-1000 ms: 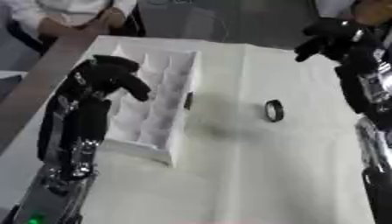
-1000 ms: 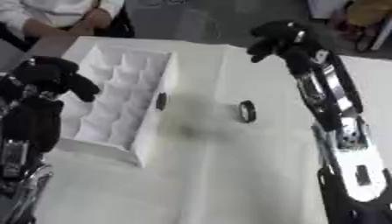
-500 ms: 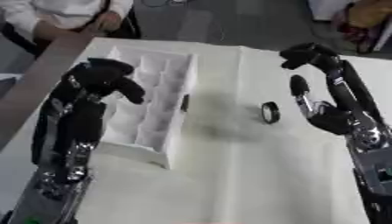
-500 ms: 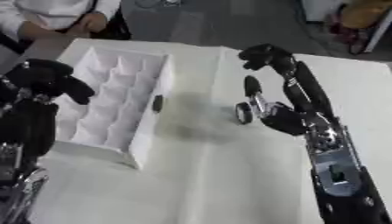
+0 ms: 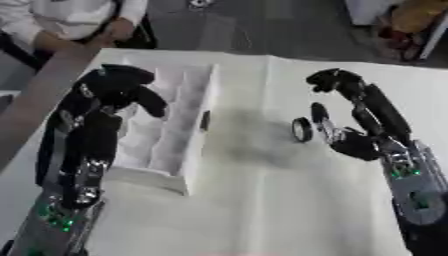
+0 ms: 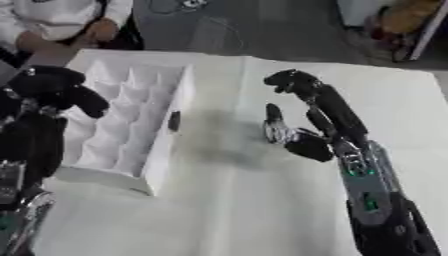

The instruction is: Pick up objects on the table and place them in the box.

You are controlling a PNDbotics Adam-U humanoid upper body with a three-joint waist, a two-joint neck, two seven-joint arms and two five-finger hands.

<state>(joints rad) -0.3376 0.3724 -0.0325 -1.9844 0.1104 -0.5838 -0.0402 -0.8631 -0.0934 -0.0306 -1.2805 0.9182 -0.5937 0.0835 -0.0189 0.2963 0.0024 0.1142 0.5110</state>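
Observation:
A small black ring with a silvery rim (image 5: 302,130) stands on the white table, right of the box. My right hand (image 5: 357,144) is beside it, with the thumb (image 5: 319,115) short of the ring's right side. Its fingers (image 5: 333,81) arch past the ring, bent at the tips, and are not closed round it. The white box (image 5: 171,131) with several compartments lies at the left. My left hand (image 5: 121,86) hovers over the box's far left part, fingers curled, holding nothing. A small dark piece (image 5: 205,120) sits against the box's right wall.
A person sits at the far left edge, a hand (image 5: 118,28) resting near the table corner. A brown strip (image 5: 35,100) runs along the table's left side. White tablecloth (image 5: 271,200) spreads in front of the box and ring.
My right hand has come down and leftward from the far right corner to the ring, its thumb now beside it. The left hand stays curled over the box.

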